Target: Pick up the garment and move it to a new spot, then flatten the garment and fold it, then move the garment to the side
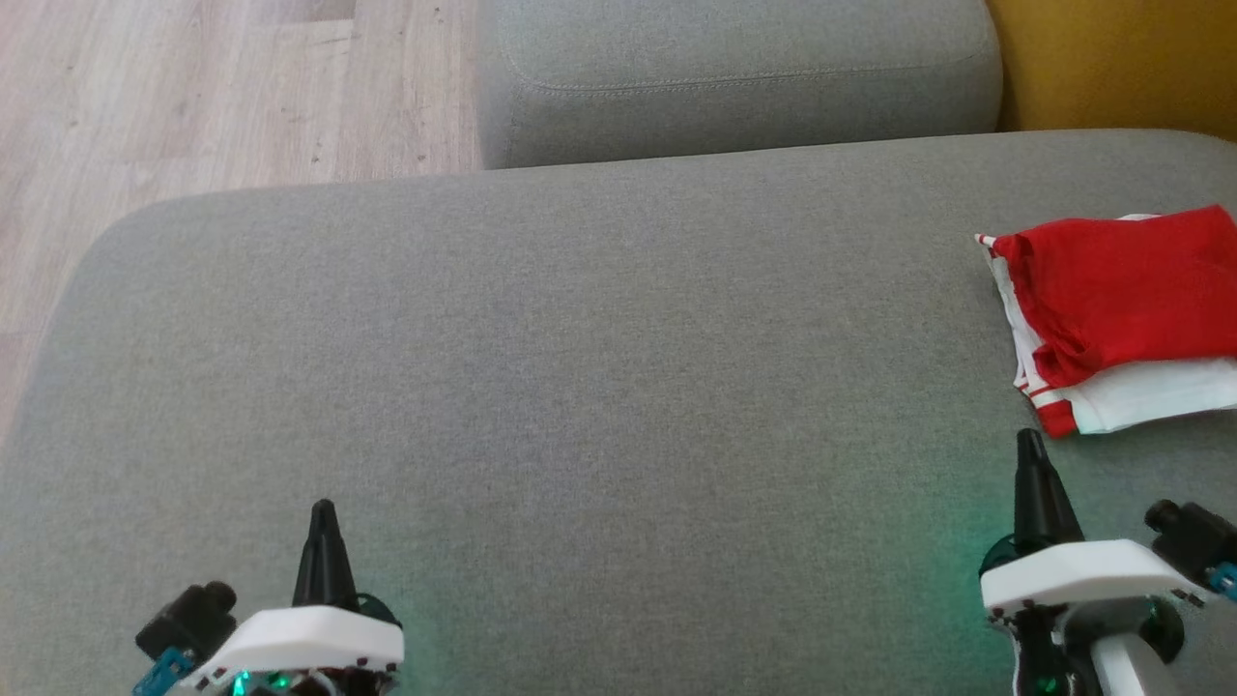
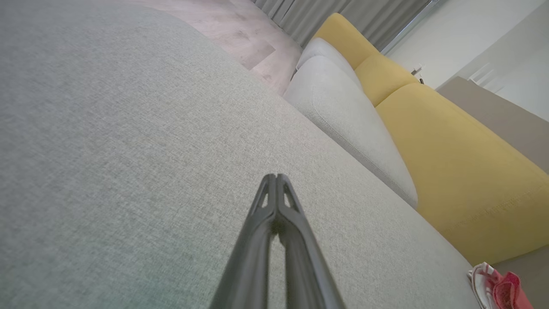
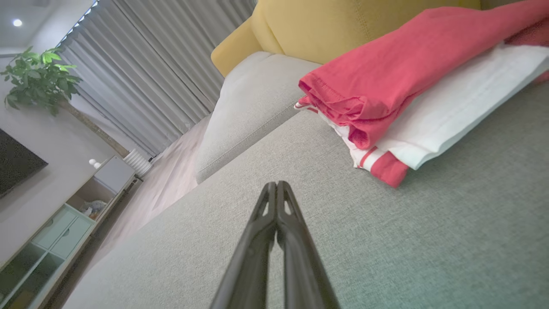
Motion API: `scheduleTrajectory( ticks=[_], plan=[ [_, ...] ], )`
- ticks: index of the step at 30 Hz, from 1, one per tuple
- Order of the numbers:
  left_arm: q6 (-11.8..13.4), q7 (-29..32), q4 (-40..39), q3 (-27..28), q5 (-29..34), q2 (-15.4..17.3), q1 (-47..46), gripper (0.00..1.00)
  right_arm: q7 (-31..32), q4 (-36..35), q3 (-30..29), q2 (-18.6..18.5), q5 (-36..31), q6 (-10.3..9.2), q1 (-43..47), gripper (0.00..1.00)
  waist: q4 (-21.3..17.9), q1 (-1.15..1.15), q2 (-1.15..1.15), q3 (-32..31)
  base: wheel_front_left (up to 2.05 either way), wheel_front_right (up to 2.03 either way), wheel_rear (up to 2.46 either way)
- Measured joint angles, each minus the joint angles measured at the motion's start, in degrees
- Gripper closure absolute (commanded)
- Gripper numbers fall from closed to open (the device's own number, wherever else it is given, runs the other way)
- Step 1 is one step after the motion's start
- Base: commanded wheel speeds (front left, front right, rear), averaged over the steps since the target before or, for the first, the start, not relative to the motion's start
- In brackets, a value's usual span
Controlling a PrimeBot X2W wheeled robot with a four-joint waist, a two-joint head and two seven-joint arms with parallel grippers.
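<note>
We are looking down on a broad grey sofa seat that takes up most of the head view, with pale wood floor beyond its far left corner, a second grey cushion butted against its far edge and a yellow cushion at the far right. The garment, red over white with striped trim, lies folded into a compact stack at the right edge of the seat, running off the head view on that side; its long axis seems to us to run left to right across the seat. It lies ahead of and slightly to the right of our right claw, near it but not touching, with its striped corner the closest part. Our left claw sits well apart from it, across the open middle of the seat. Both claws are closed with fingertips together and hold nothing. So we judge the right arm the nearer for any further nudge sideways.
</note>
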Motion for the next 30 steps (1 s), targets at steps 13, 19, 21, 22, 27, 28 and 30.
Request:
scheduleTrajectory(
  ticks=[13, 19, 21, 22, 27, 28, 30],
  plan=[
    [-0.58, 2.49, -0.82, 1.83, -7.37, 0.0, -0.01, 1.0, 2.05, -1.05, -0.83, 0.0, 9.11, 0.0, -0.02, 1.0, 0.11, 0.0, 0.0, -0.01, 0.0, 0.0, 0.0],
    [-1.08, 3.5, -1.2, 2.99, -10.46, -0.01, -0.02, 1.0, 3.24, -1.36, -1.22, 0.0, 13.01, 0.0, -0.03, 1.0, 0.15, 0.0, 0.0, -0.01, 0.0, 0.0, 0.0],
    [-1.09, 3.52, -1.32, 3.21, -10.96, -0.01, -0.02, 1.0, 3.52, -1.42, -1.3, 0.0, 13.66, 0.0, -0.03, 1.0, 0.16, 0.0, 0.0, -0.01, 0.0, 0.0, 0.0],
    [-1.3, 3.68, -1.45, 3.33, -11.54, 0.0, -0.02, 1.0, 3.54, -1.47, -1.35, 0.0, 14.3, -0.01, -0.03, 1.0, 0.16, 0.0, 0.0, -0.01, 0.0, 0.0, 0.0],
    [-1.52, 4.52, -1.92, 3.57, -14.16, -0.01, -0.04, 1.0, 4.43, -1.87, -1.88, 0.0, 17.55, -0.01, -0.04, 1.0, 0.2, 0.0, 0.0, -0.02, 0.0, 0.0, 0.0],
    [-1.53, 4.63, -1.96, 3.66, -14.71, -0.01, -0.04, 1.0, 4.45, -1.96, -1.97, 0.0, 18.18, 0.0, -0.04, 1.0, 0.21, 0.0, 0.0, -0.02, 0.0, 0.0, 0.0],
    [-1.57, 5.0, -2.0, 3.8, -15.78, -0.01, -0.04, 1.0, 4.82, -2.04, -2.12, 0.0, 19.5, 0.0, -0.06, 1.0, 0.22, 0.0, 0.0, -0.02, 0.0, 0.0, 0.0]
  ],
)
